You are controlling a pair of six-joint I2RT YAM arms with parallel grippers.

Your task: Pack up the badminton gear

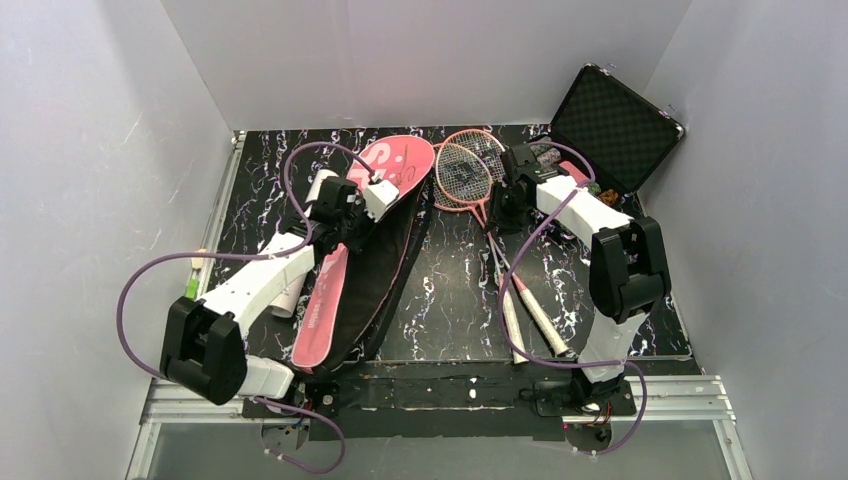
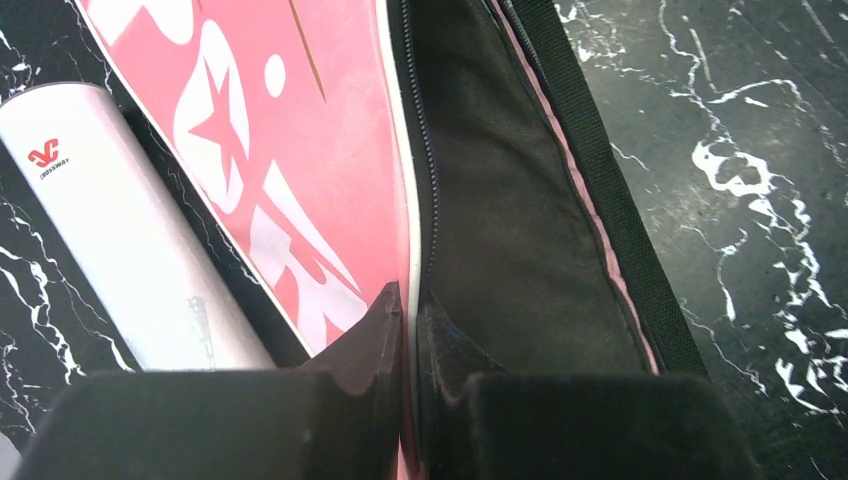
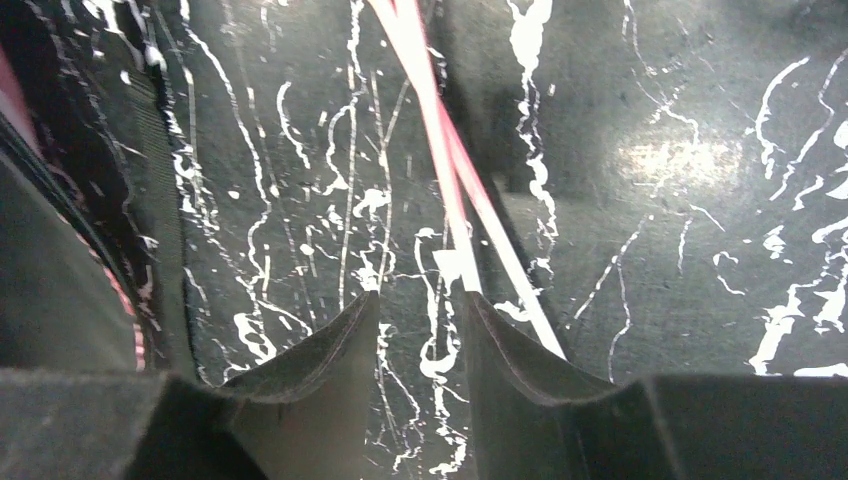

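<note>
Left jaws: I see them pinching the flap edge of the racket bag (image 2: pixel 300 150).
Right jaws: spread, low over the two rackets' (image 1: pixel 465 170) shafts.
Bag: open on the counter (image 1: pixel 450 290), left of them.

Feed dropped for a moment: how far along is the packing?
Done: nothing looks packed; the pink racket bag lies unzipped. In hand: the left gripper pinches its flap edge, and the right gripper hangs open over the rackets' shafts. Left: both rackets and the white tube lie outside the bag.
</note>
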